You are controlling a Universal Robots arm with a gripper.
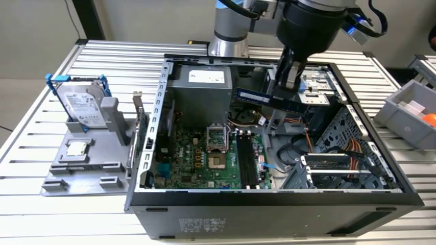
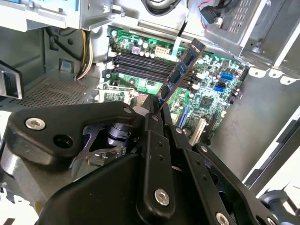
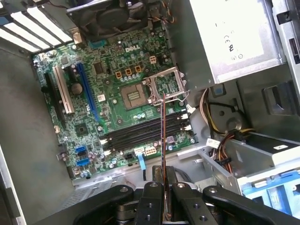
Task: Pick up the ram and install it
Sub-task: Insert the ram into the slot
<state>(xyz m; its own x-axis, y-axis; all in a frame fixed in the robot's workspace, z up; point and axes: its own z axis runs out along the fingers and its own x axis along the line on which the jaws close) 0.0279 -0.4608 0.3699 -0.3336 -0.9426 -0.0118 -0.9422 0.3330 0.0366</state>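
The ram [image 1: 267, 99] is a long dark stick with a white label. My gripper [image 1: 289, 87] is shut on it near its middle, and it hangs above the open computer case [image 1: 272, 196]. In the second wrist view the ram [image 2: 182, 69] sticks out from between the black fingers [image 2: 152, 124], tilted over the green motherboard [image 2: 211, 93]. In the first wrist view the ram [image 3: 163, 131] appears edge-on, above the black memory slots [image 3: 140, 133]. In the exterior view those slots [image 1: 248, 161] lie on the motherboard [image 1: 197, 161], well below the stick.
A silver hard drive in a blue bracket [image 1: 81, 104] and a small processor chip [image 1: 75, 148] rest on a grey fixture at the exterior view's left. The power supply [image 1: 201, 89], cables [image 1: 340, 148] and drive cage [image 1: 340, 171] crowd the case. A grey bin [image 1: 409, 115] stands at the right.
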